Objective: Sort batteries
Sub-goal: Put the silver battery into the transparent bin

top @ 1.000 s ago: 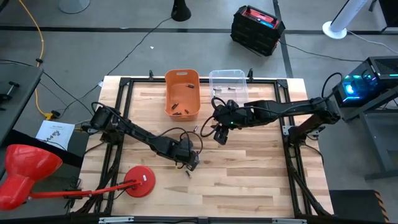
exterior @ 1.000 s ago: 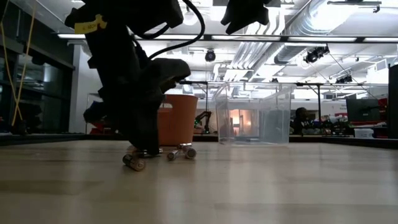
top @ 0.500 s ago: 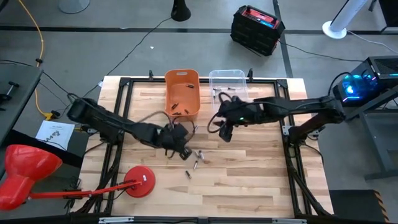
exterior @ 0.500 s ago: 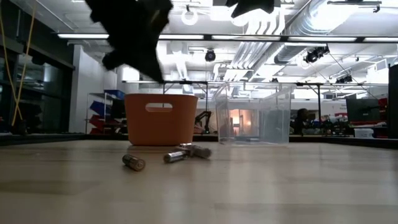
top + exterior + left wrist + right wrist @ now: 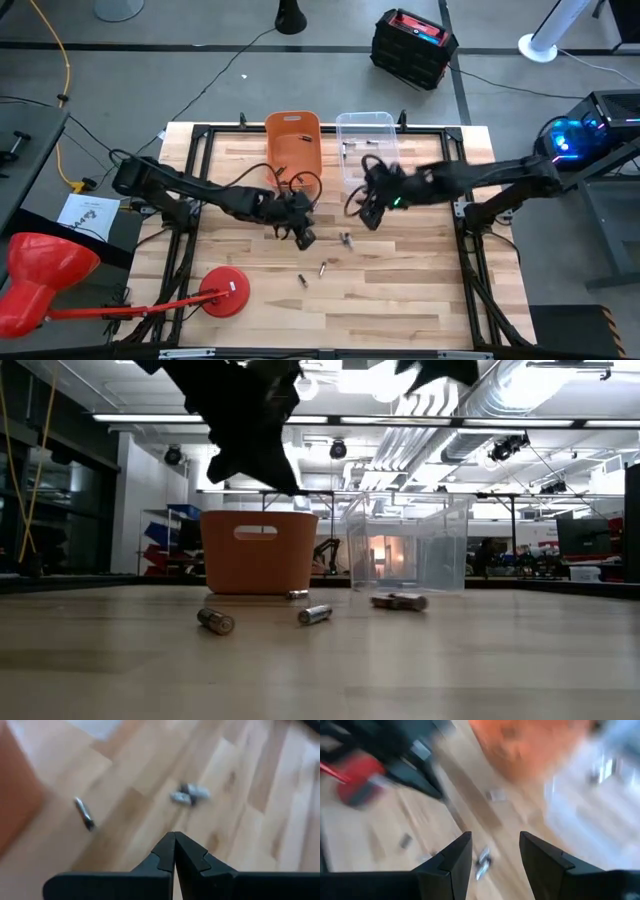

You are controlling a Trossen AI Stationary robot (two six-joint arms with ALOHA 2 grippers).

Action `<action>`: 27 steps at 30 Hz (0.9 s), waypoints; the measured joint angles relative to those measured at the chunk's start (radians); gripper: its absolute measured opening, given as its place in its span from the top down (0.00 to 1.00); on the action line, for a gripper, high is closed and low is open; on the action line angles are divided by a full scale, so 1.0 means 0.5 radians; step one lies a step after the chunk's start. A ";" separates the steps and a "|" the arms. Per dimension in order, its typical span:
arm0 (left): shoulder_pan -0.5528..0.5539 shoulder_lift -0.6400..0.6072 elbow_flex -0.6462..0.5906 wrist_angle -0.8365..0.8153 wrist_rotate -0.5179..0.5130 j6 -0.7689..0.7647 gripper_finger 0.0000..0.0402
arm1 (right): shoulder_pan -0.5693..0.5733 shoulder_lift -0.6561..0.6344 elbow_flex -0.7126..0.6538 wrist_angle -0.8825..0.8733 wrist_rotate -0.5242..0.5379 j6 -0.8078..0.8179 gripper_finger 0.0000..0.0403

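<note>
Lying loose on the wooden table [image 5: 420,290], batteries [image 5: 314,614] sit below the pinched-together left gripper [image 5: 174,851] and spread, empty right gripper [image 5: 495,851].

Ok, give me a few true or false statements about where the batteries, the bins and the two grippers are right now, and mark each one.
1. The left gripper is shut with nothing between its fingers. True.
2. The right gripper is clamped on a battery. False: its fingers stand apart and nothing shows between them.
3. Loose batteries lie on the wooden table in front of the bins. True.
4. The orange bin stands to the right of the clear bin in the high view. False: the orange bin is on the left, the clear one beside it on the right.
5. Both grippers are resting on the table. False: in the low view both hang above it.
</note>
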 joint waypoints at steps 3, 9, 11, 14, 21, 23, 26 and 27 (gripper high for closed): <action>-0.049 0.031 0.000 -0.018 0.084 0.003 1.00 | 0.045 0.091 -0.225 -0.079 -0.046 0.284 0.61; -0.139 0.012 0.000 -0.080 0.094 0.004 1.00 | 0.061 0.220 -0.784 0.196 -0.203 0.696 0.61; -0.146 0.008 0.001 -0.074 0.093 0.004 1.00 | 0.043 0.238 -0.924 0.351 -0.206 0.768 0.61; -0.152 0.006 0.001 -0.074 0.093 0.004 1.00 | 0.022 0.260 -1.067 0.586 -0.210 0.833 0.61; -0.153 0.006 0.001 -0.078 0.115 -0.053 1.00 | 0.018 0.386 -1.223 0.616 -0.234 0.956 0.66; -0.153 0.005 0.001 -0.078 0.115 -0.064 1.00 | 0.018 0.437 -1.257 0.630 -0.239 1.011 0.68; -0.153 0.005 0.002 -0.079 0.115 -0.064 1.00 | 0.028 0.494 -1.297 0.683 -0.264 1.015 0.73; -0.153 0.005 0.002 -0.079 0.115 -0.064 1.00 | 0.035 0.501 -1.295 0.672 -0.267 1.013 0.76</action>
